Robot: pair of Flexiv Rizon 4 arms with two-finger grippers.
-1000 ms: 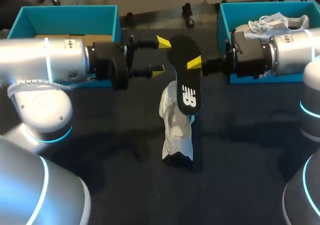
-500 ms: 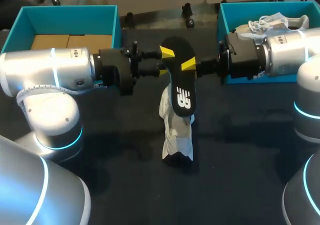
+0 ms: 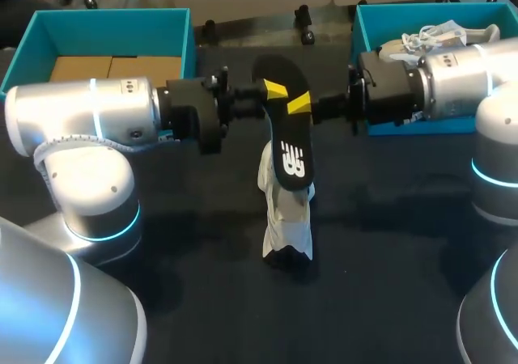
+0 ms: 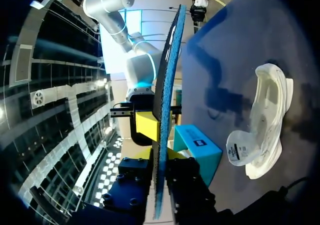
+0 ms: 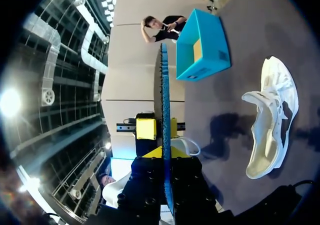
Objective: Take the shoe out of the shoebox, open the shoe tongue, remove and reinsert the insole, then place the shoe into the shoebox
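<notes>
Insole [image 3: 285,129] mid-air over white shoe [image 3: 287,218], clamped by right gripper [image 3: 301,105], seemingly by left gripper [image 3: 271,97] too. Teal box [image 3: 113,18] far left; second box [image 3: 360,32] far right, partly blocked by right arm [image 3: 437,85].

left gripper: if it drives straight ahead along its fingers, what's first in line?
The right gripper, facing the left gripper head-on across the insole both clamp. Gap looks small, though depth is unclear.
</notes>
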